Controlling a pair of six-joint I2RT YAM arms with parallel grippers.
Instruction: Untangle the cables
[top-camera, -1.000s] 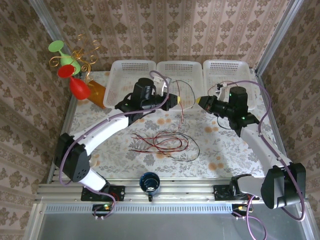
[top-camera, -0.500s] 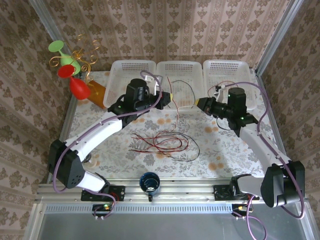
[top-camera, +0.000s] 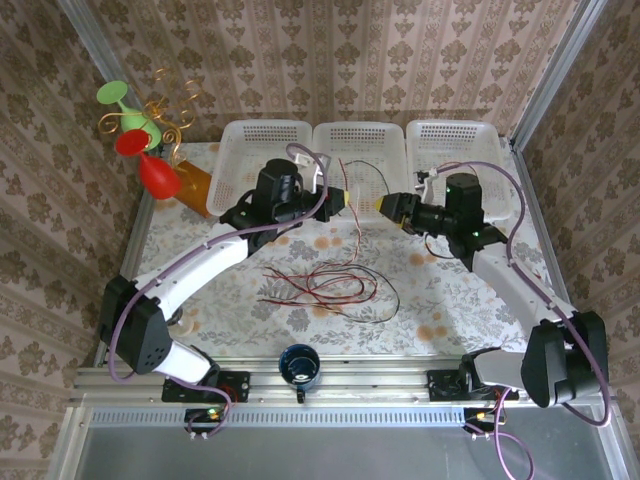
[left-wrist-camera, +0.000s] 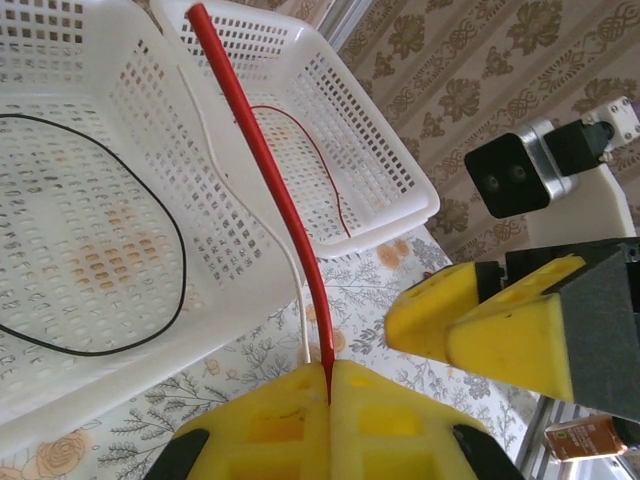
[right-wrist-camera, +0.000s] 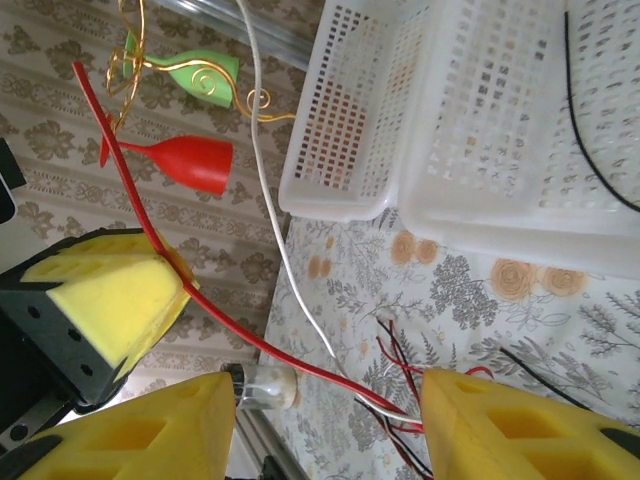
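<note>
Three white baskets line the far edge of the surface (top-camera: 450, 290): a left basket (top-camera: 262, 130), a middle basket (top-camera: 358, 128) and a right basket (top-camera: 452, 127). In the left wrist view the middle basket holds a loop of black cable (left-wrist-camera: 183, 250), and the right basket holds a thin red wire (left-wrist-camera: 335, 190).

Just near of the middle basket the two hands face each other, tips close together. The left hand (left-wrist-camera: 328, 375) is pinched tight on a red cable (left-wrist-camera: 270, 180), which rises out from between its yellow fingers; a white cable (left-wrist-camera: 300, 300) runs alongside it. The right hand (right-wrist-camera: 328, 400) is parted, its fingers well apart, and the red and white cables hang beyond their tips.

Most of the cables (top-camera: 320, 283), red and black, lie tangled on the middle of the surface, near of both hands.
</note>
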